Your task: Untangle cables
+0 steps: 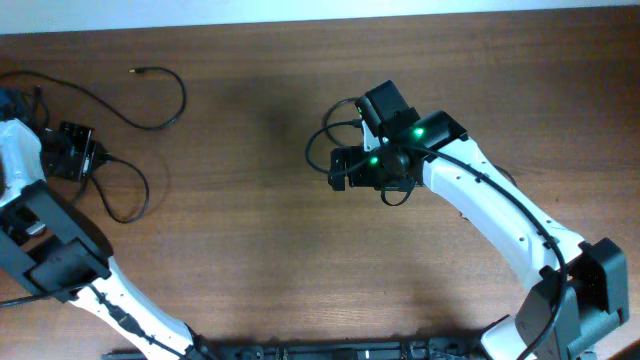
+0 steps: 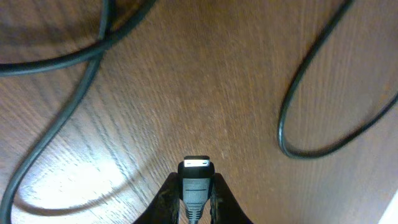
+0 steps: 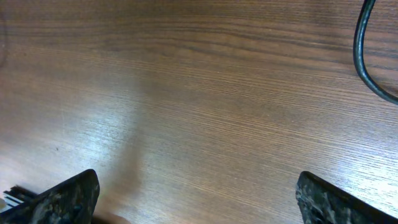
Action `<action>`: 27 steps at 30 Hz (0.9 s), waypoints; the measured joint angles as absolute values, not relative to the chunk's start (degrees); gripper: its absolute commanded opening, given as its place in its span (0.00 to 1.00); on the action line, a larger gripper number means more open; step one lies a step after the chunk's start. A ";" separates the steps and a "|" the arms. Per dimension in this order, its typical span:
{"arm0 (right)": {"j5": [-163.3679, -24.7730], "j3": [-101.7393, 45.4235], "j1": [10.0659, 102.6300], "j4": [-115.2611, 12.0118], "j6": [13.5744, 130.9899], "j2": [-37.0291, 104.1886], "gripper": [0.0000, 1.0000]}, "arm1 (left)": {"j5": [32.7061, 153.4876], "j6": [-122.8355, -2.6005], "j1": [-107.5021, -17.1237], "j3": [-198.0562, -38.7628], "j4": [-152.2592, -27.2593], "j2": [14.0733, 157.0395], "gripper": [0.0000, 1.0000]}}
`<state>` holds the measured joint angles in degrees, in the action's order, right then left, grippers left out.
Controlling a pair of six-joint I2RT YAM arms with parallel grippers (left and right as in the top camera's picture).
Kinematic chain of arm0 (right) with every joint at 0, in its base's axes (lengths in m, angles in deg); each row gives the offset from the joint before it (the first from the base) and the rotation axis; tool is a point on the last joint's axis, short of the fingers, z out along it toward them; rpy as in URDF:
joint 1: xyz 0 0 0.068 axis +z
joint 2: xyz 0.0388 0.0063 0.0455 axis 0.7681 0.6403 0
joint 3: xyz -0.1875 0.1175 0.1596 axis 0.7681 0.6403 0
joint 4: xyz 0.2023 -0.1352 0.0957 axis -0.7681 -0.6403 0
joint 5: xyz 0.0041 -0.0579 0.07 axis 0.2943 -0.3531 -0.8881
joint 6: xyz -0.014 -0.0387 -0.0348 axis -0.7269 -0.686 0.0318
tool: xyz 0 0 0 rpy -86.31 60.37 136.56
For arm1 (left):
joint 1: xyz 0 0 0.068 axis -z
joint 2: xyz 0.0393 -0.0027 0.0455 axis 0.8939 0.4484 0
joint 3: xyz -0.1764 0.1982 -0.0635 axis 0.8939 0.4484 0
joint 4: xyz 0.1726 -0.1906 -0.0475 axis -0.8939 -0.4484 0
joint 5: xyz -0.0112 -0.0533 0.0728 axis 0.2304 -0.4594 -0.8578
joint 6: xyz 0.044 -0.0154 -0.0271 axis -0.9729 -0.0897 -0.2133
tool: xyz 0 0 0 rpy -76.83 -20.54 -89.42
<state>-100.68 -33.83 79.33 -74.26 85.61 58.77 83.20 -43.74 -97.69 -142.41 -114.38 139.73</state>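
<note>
One thin black cable (image 1: 165,118) with a small plug end (image 1: 135,71) curves across the far left of the table. A second cable (image 1: 140,198) loops beside my left gripper (image 1: 95,157). In the left wrist view that gripper (image 2: 197,190) is shut on this cable's plug (image 2: 196,169), low over the wood, with cable strands (image 2: 74,109) and a loop (image 2: 292,134) around it. A third cable (image 1: 314,145) loops under my right gripper (image 1: 338,168). In the right wrist view that gripper (image 3: 198,199) is wide open and empty, with a cable strand (image 3: 359,53) at the top right.
The brown wooden table (image 1: 250,250) fills the view. Its far edge (image 1: 300,25) runs along the top. The left arm's base (image 1: 60,265) stands at the near left and the right arm's base (image 1: 590,290) at the near right.
</note>
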 measured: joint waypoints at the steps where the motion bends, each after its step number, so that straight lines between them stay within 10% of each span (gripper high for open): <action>1: -100.68 -33.83 79.33 -74.26 85.64 58.77 0.98 | 81.88 -43.60 -97.62 -142.41 -114.42 139.73 0.22; 9: -100.68 -33.83 79.33 -74.26 85.64 58.77 0.98 | 75.00 -45.59 -97.62 -142.41 -114.32 139.75 0.37; 13: -100.68 -33.83 79.33 -74.24 85.66 58.77 0.98 | 93.91 -68.15 -96.42 -142.43 -112.20 139.82 0.43; 17: -100.68 -33.83 79.33 -73.97 85.64 58.77 0.99 | 100.27 -78.20 -81.75 -142.47 -113.14 139.82 0.66; 19: -100.79 -33.72 79.33 -68.97 85.66 58.81 0.99 | 95.17 -77.31 -74.41 -142.47 -113.29 139.84 0.99; 21: -100.27 -33.72 78.50 -70.52 83.34 58.84 0.98 | 91.85 -75.52 -70.24 -142.54 -114.99 139.84 1.00; 27: -96.27 -33.90 45.10 -82.24 80.63 58.73 0.98 | 90.45 -75.34 -51.66 -142.58 -115.28 139.84 0.99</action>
<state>-96.27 -33.90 45.10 -82.24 80.63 58.73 90.45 -75.34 -51.66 -142.58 -115.28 139.84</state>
